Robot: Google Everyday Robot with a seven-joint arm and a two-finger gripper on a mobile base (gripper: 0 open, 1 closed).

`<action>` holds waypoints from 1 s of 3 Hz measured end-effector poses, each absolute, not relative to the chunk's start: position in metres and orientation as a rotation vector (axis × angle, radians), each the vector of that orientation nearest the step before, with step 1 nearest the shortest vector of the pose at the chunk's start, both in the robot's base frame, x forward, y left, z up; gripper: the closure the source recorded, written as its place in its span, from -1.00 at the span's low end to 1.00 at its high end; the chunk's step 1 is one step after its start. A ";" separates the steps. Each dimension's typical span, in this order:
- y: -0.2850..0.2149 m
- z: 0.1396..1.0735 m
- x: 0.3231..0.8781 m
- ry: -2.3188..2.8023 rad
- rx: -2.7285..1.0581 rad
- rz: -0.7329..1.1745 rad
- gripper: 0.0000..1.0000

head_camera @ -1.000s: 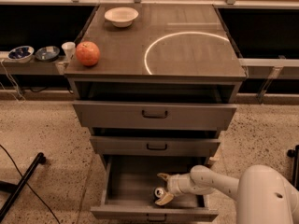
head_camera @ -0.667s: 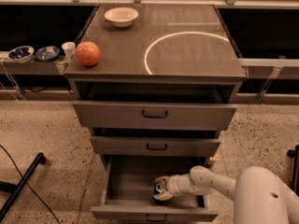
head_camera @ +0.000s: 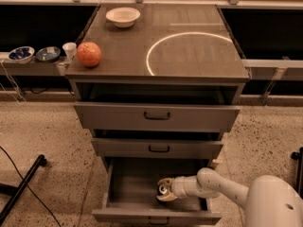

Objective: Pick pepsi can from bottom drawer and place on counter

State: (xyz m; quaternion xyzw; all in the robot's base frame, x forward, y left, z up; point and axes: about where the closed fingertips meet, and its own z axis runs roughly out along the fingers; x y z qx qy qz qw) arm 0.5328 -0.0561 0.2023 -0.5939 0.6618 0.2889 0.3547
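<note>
A: Nearest first. What's at the bottom edge?

B: Robot body [head_camera: 275, 203], white, at 5 o'clock of the frame. Its arm [head_camera: 215, 184] runs toward 9 o'clock, over the right side & into the bottom drawer [head_camera: 124, 216], which is pulled well out.

A: The claw?

B: The claw [head_camera: 164, 191] is inside that drawer, approx. 6 o'clock of the drawer floor's middle, near the front panel. It's clenched on the pepsi can [head_camera: 163, 188]: one finger at the can's 12, the other at its 6, both against it as far as I can see.

A: So where's the can, exactly?

B: Down in the drawer, silver top facing up, dark body mostly hidden by the claw. Can't tell if it's resting on the floor or raised.

A: Further back?

B: Mid drawer [head_camera: 158, 148], then top drawer [head_camera: 156, 116], grey, small dark handle on each, dark gap above each front. Black leg [head_camera: 24, 182] lies on the speckled floor at 8 o'clock.

A: And up top?

B: The counter [head_camera: 118, 44]. Orange fruit [head_camera: 89, 54] at 8 o'clock of its middle, near the left edge. White circle line [head_camera: 148, 60] fills the 3–4 o'clock part. White bowl [head_camera: 123, 16] at 11, toward the far edge. Off the counter at 9 o'clock: side shelf [head_camera: 28, 66] w/ two small bowls [head_camera: 21, 54] & a white cup [head_camera: 69, 50].
</note>
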 end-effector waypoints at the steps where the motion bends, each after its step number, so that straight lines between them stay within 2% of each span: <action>1: -0.061 0.287 0.520 1.517 -1.566 0.730 1.00; 3: -0.047 0.435 0.480 1.382 -1.748 0.720 1.00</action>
